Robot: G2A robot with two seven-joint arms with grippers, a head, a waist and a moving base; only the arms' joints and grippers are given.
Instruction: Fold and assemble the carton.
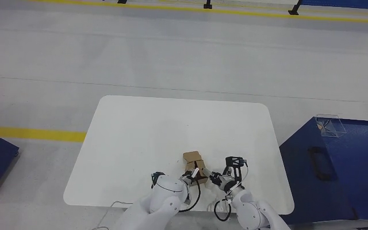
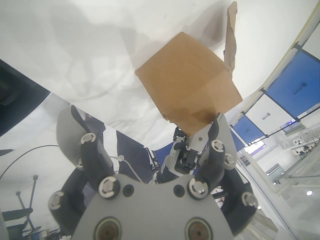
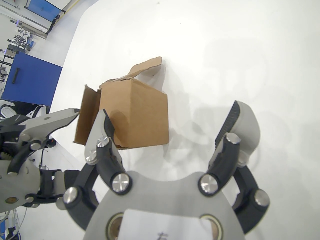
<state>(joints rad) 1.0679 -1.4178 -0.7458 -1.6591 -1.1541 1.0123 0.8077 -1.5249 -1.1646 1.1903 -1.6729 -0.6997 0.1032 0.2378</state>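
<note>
Bright even light, soft shadows, probable edge distortion

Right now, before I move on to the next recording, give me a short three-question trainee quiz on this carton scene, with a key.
1. True or false: the carton is fully closed, with no flap sticking out.
2. Multiple choice: the right gripper is A) open, B) shut on the carton, C) shut on nothing.
3. Fill in: the fingertip at the carton's open side flap belongs to the ___ gripper.
Key: 1 false, flaps stand open. 2 A. 3 left; the left gripper is itself open.
</note>
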